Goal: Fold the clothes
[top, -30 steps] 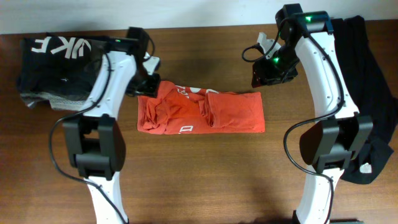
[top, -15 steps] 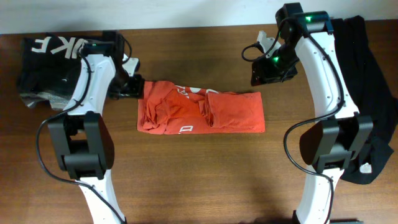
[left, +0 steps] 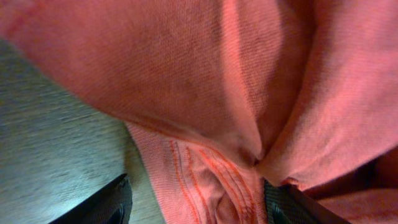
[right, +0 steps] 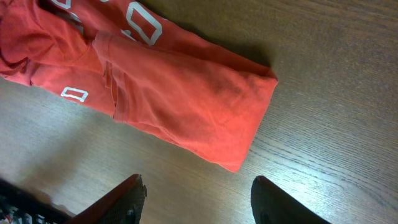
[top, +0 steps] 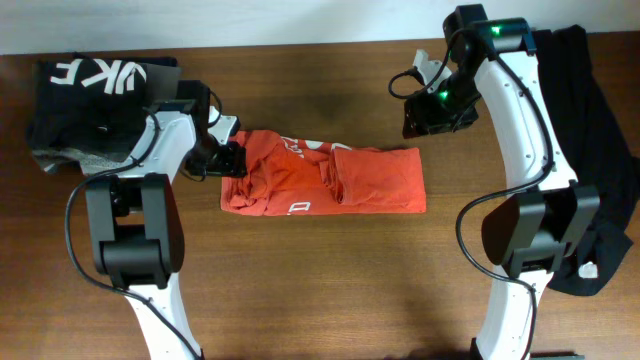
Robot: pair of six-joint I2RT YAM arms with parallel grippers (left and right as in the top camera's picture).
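The orange-red T-shirt (top: 330, 180) lies folded into a flat band on the wooden table, white lettering showing. My left gripper (top: 228, 160) is at the shirt's left edge. In the left wrist view its fingers (left: 196, 186) are spread wide, with a bunched stitched hem of the shirt (left: 249, 93) between them, not clamped. My right gripper (top: 422, 122) is open and empty, above the table beyond the shirt's far right corner. The right wrist view shows its fingers (right: 198, 180) apart over bare wood, with the shirt's right end (right: 186, 87) ahead. A long black garment (top: 590, 130) lies at the right.
A black garment with white lettering (top: 90, 90) sits on a grey one (top: 70, 160) at the far left corner. The long black garment runs down the table's right edge behind the right arm. The wood table (top: 330, 280) lies in front of the shirt.
My left gripper swung out left from the shirt's upper left corner, then came down and back in against the shirt's left edge. The right arm and the shirt have not moved.
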